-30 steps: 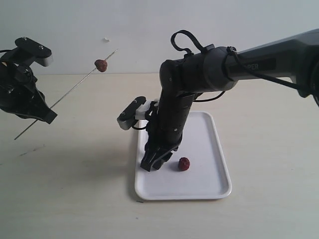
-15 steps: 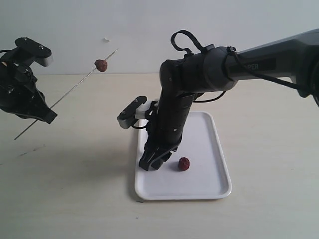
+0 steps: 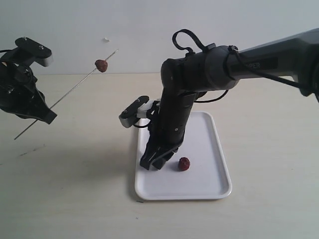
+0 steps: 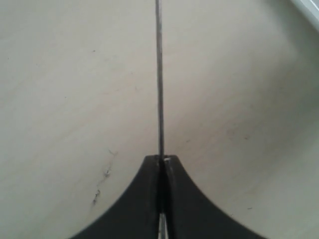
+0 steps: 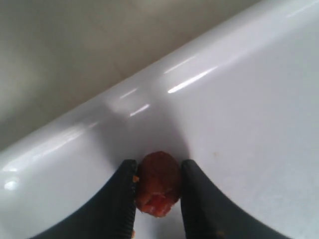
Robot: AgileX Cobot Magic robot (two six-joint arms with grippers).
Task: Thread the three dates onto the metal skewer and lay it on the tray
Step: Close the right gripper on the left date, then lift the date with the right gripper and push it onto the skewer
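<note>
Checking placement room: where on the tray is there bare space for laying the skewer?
Bare: the tray strip between the loose date and the right rim, and the front strip. Crowded: the left side, where the right gripper grips a second date.

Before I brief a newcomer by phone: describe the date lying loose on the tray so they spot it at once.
Find the white tray at the centre of the exterior view. Beside the right gripper reaching down over it lies the loose date, small, wrinkled, red-brown. It alone lies free: the gripped date sits in that gripper, and the skewered date rides the skewer.
</note>
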